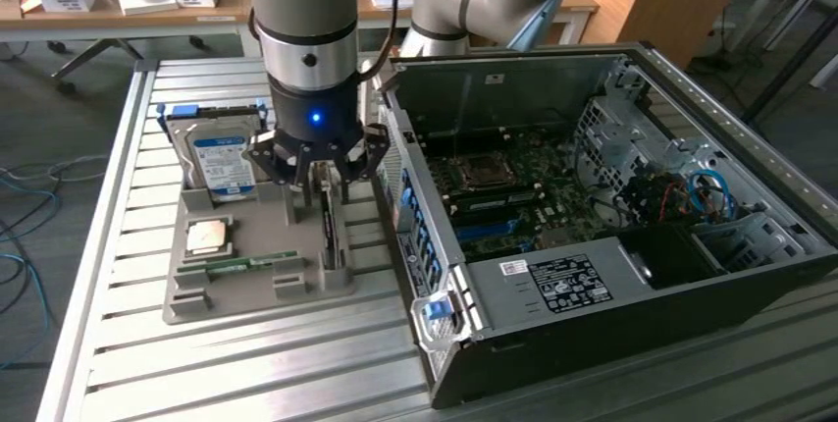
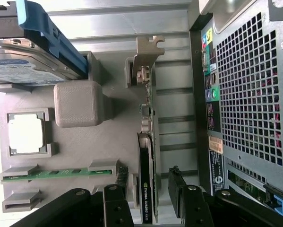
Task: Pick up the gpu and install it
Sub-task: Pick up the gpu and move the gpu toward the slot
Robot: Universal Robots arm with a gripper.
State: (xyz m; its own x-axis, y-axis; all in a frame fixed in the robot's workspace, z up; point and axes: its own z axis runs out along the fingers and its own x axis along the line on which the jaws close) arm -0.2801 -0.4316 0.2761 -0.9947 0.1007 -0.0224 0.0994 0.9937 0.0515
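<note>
With jaws spread wide, the gripper [image 1: 318, 179] is poised low over the tray [image 1: 249, 294]. An off-centre closure, it is judged, could tip the gpu [image 1: 326, 231] or jam it in its slot. The card stands on edge between the fingers [image 2: 178, 187], running toward six o'clock; the case [image 1: 615, 275] lies at three o'clock.

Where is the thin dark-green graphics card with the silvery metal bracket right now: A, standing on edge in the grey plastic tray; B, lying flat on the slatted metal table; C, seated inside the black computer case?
A: the gpu stands on edge in a slot of the grey tray, the open gripper straddling it.
</note>
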